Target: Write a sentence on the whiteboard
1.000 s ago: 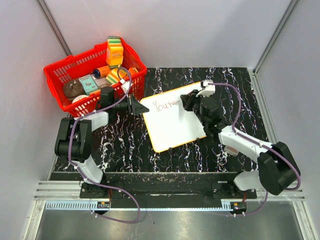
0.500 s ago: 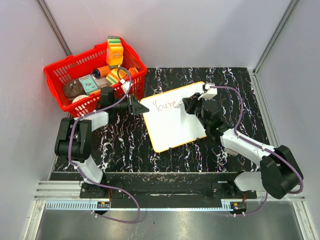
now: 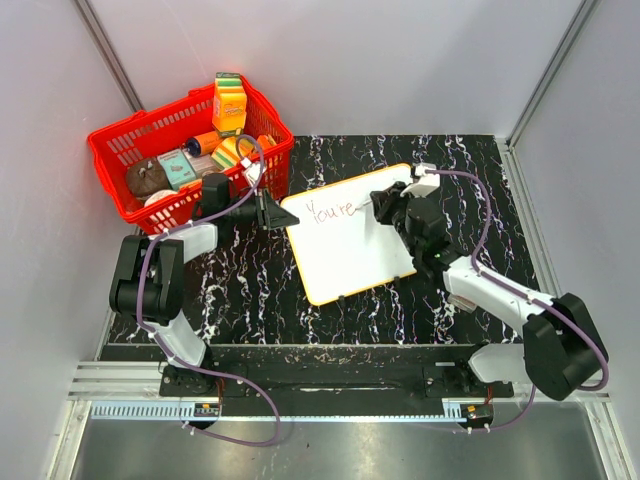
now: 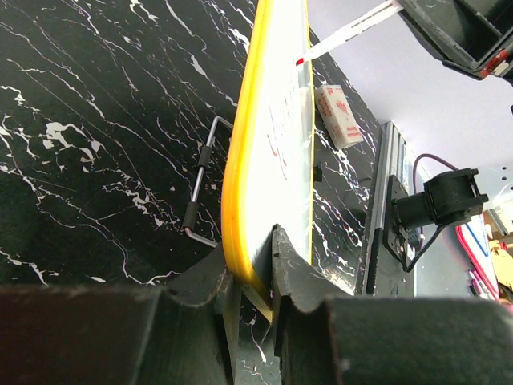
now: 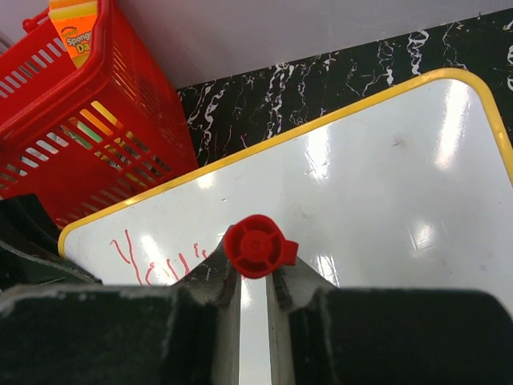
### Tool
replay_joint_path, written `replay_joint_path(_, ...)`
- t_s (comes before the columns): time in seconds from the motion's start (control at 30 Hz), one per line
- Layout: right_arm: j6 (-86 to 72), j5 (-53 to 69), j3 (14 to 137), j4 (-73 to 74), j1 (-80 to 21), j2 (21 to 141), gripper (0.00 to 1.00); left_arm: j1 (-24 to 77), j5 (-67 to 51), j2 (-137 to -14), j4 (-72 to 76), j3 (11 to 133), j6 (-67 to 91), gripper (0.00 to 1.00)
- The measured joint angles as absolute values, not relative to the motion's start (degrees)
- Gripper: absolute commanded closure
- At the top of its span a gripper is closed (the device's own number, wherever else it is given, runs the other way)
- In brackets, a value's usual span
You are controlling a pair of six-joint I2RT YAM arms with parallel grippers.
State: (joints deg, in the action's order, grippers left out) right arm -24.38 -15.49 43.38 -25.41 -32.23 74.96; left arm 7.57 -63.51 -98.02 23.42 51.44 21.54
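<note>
You get bright, even light from overhead in the top view, and shadows on the surface (image 3: 250,290) are short and soft. In your right wrist view the whiteboard (image 5: 385,184) throws back several white glare patches. Close to both wrist lenses, the pincer fingers (image 4: 296,289) sit dark and soft-focused, and the marker (image 5: 258,245) cap shows flat, saturated red.

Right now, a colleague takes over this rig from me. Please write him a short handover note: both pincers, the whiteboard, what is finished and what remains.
Left pincer: shut on the whiteboard rim at its left corner, holding it steady.
Right pincer: shut on the marker, tip close to the board just right of the last letter; contact unclear.
Done: the sentence has only "You're", in red, near the top edge.
Left: the remaining words; the rest of the board is blank.
</note>
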Motion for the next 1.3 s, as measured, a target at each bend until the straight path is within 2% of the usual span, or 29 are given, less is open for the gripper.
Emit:
replay_joint_path(0.43,-22.7,-15.6,40.2,-26.5,-31.9,63.3,1.0,8.0,-63.5,-98.0,23.3,51.7,21.4,1.0)
replay_joint_path(1.3,-22.8,-8.9,42.5,-20.1,-23.2,66.1,1.0,8.0,-63.4,-98.0,23.2,51.7,21.3,1.0)
